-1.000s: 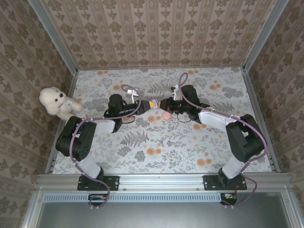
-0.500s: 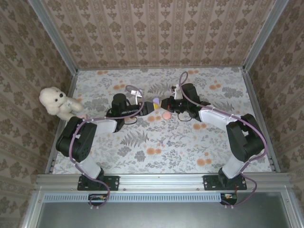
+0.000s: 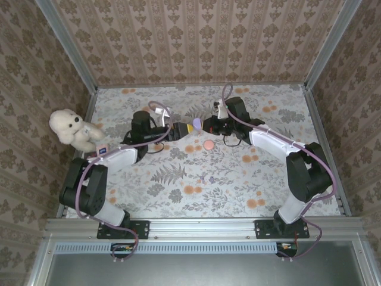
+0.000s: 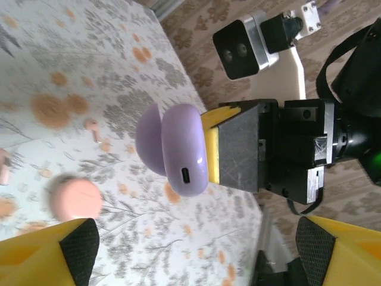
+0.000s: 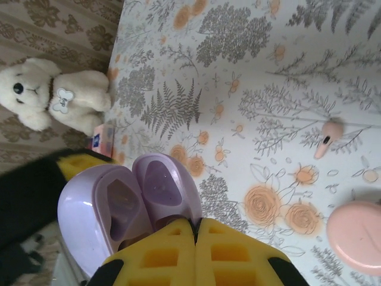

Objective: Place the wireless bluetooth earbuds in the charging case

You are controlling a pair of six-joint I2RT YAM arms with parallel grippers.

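Floral table (image 3: 178, 176), 1 charging case (image 3: 196, 127)

Open lilac charging case (image 4: 175, 149) in right pincer (image 4: 210, 149), above floral table (image 4: 71, 71)

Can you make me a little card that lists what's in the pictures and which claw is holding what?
right claw: shut on the charging case
charging case: lilac, lid open, looks empty inside
left claw: open, holding nothing, facing the case
on the table: two pink earbuds and a pink round disc
by the left wall: white teddy bear
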